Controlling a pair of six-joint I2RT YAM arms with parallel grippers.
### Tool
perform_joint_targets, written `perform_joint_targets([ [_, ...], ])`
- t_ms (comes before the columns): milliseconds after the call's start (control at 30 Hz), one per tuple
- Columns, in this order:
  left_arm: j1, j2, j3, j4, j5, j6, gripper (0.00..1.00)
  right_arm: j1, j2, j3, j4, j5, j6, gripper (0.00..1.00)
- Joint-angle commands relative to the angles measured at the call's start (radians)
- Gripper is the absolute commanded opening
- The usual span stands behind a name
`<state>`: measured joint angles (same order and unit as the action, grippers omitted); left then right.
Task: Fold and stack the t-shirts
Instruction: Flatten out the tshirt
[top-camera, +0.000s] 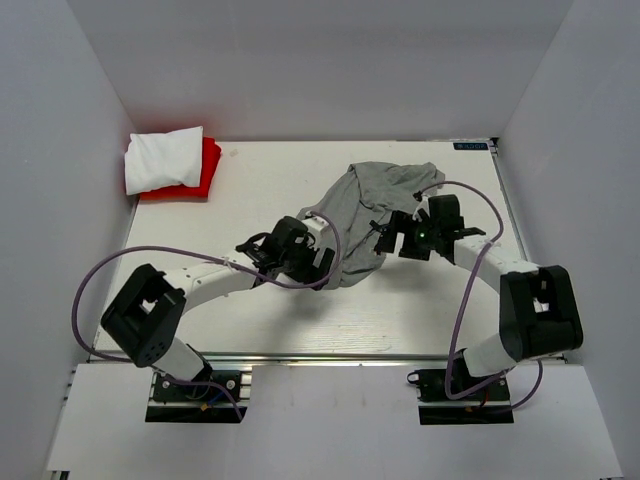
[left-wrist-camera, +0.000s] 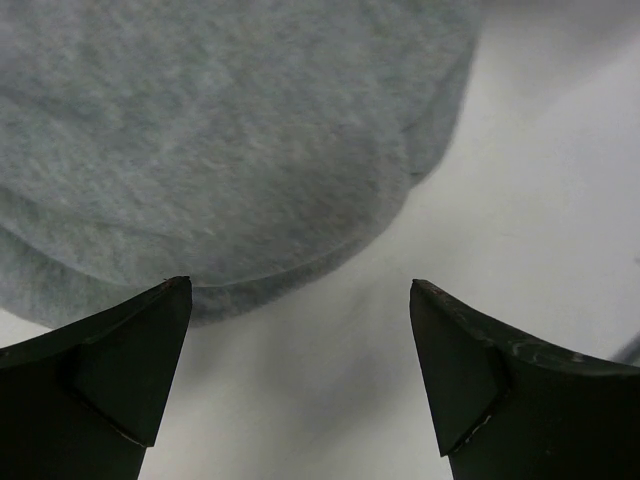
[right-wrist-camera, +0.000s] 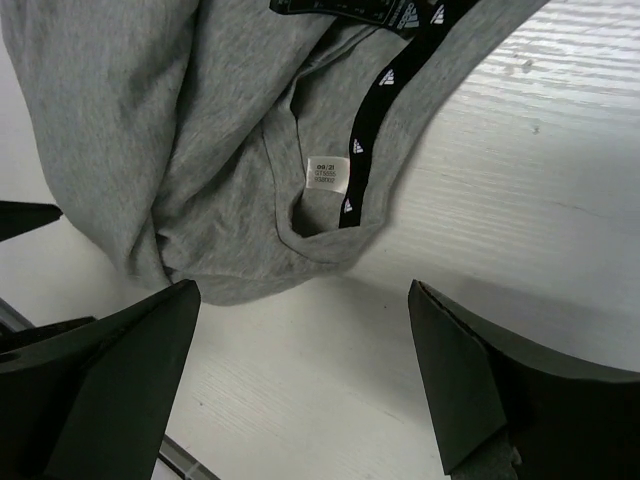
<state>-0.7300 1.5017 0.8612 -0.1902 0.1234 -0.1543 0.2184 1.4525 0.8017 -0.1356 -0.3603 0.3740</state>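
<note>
Left end effector (left-wrist-camera: 298, 290) and right end effector (right-wrist-camera: 302, 292) gape wide.

Matt, fuzzy knit cloth – the heather-grey shirt (right-wrist-camera: 200, 120), smooth faintly glossy black plastic jaws, white grained wood-look table (right-wrist-camera: 540, 200)

The big shirt (top-camera: 375, 215) is seen in a speckled grey, with light and dark threads mixed together. Inside its neck a black tape (right-wrist-camera: 372, 115) is dotted with a row of small white marks. A small white label (right-wrist-camera: 327, 172) is printed with tiny grey letters. One other shirt (top-camera: 163, 160) is plain white, and another (top-camera: 207, 172) is plain red. The surface (top-camera: 260, 190) is coloured creamy white, with faint lines across it. The left tool (left-wrist-camera: 300, 290) and the right tool (right-wrist-camera: 300, 290) are coloured black. The left arm (top-camera: 205, 280) and the right arm (top-camera: 495, 265) are coloured white and black. The cables (top-camera: 76, 310) are coloured purple.
</note>
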Motion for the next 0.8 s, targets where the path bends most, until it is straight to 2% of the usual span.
perform_joint_targets([
  [0, -0.009, 0.017, 0.035, 0.005, -0.114, -0.021, 1.00, 0.018, 0.063, -0.016, 0.093, -0.065, 0.035, 0.90],
  [67, -0.009, 0.051, 0.044, 0.005, -0.123, -0.021, 1.00, 0.025, 0.095, -0.010, 0.096, -0.049, 0.048, 0.90],
  [300, -0.009, 0.112, 0.024, 0.028, -0.105, -0.021, 0.87, 0.053, 0.172, -0.006, 0.125, -0.043, 0.072, 0.90],
  [467, -0.009, 0.150, 0.024, 0.038, -0.105, -0.021, 0.64, 0.079, 0.230, 0.007, 0.175, -0.057, 0.086, 0.89],
  [500, -0.009, 0.150, 0.033, 0.049, -0.105, -0.021, 0.50, 0.084, 0.245, 0.008, 0.180, -0.058, 0.094, 0.85],
  [567, -0.009, 0.161, 0.033, 0.049, -0.096, -0.021, 0.34, 0.098, 0.270, 0.025, 0.177, -0.069, 0.097, 0.72],
  [600, -0.009, 0.161, 0.044, 0.049, -0.096, -0.021, 0.05, 0.099, 0.284, 0.027, 0.183, -0.072, 0.115, 0.48],
  [633, -0.009, 0.161, 0.044, 0.049, -0.085, -0.021, 0.00, 0.101, 0.286, 0.018, 0.195, -0.075, 0.121, 0.34],
  [667, -0.009, 0.152, 0.044, 0.049, -0.085, -0.021, 0.00, 0.111, 0.286, 0.010, 0.208, -0.081, 0.131, 0.23],
  [700, -0.009, 0.126, 0.044, 0.049, -0.085, -0.021, 0.00, 0.111, 0.269, 0.005, 0.224, -0.074, 0.141, 0.00],
  [767, -0.009, 0.088, 0.035, 0.069, -0.085, -0.042, 0.00, 0.121, 0.252, -0.018, 0.228, -0.030, 0.146, 0.00],
])
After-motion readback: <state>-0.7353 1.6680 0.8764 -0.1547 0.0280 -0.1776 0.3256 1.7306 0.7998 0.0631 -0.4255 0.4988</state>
